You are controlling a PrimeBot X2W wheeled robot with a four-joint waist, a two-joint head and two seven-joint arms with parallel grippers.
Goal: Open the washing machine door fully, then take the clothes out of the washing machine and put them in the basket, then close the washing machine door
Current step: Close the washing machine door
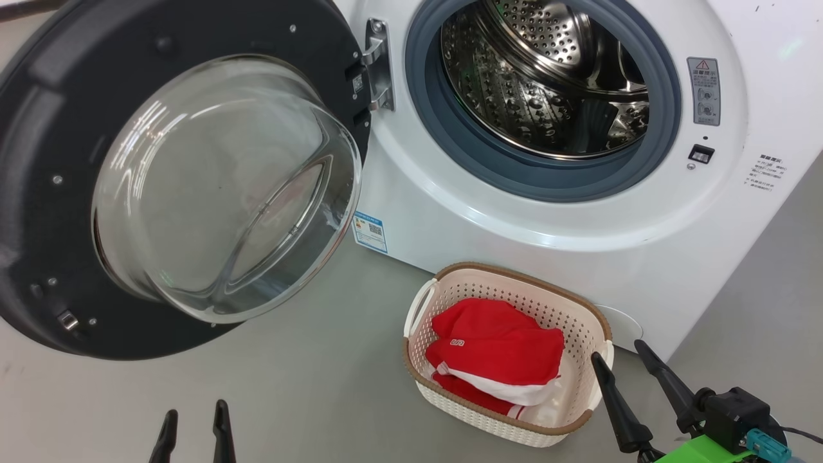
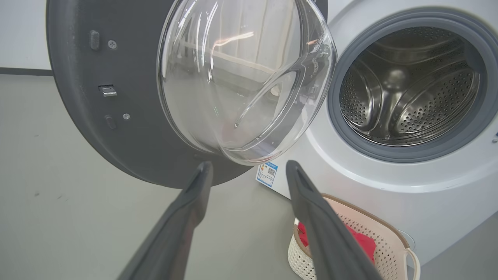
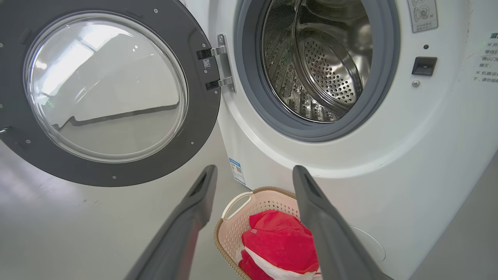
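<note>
While the large round door with the wide glossy black rim (image 1: pixel 38 193) and bulging clear glass bowl stood swung wide on its metal hinge (image 1: pixel 379 64), left of the opening of the big white front-loading washing machine (image 1: pixel 578 257), the perforated steel drum (image 1: pixel 546 83) showed bare metal inside the grey rubber gasket (image 1: pixel 488 161).

Small cream perforated plastic basket with brown woven-look rim (image 1: pixel 514 273): on the grey floor (image 1: pixel 289 386) at the machine's foot, below the opening, far rim just beside the front panel. Bright red clothes with white trim (image 1: pixel 495 354) lay bunched inside it.

Left gripper (image 1: pixel 195 407): fingers spread, nothing between them, out in front of the machine, below the door's lower edge, over open floor.

Right gripper (image 1: pixel 616 348): fingers spread, nothing held, tips just off the basket's right rim, clear of the machine's front.

Bare floor ran between door edge and basket.
</note>
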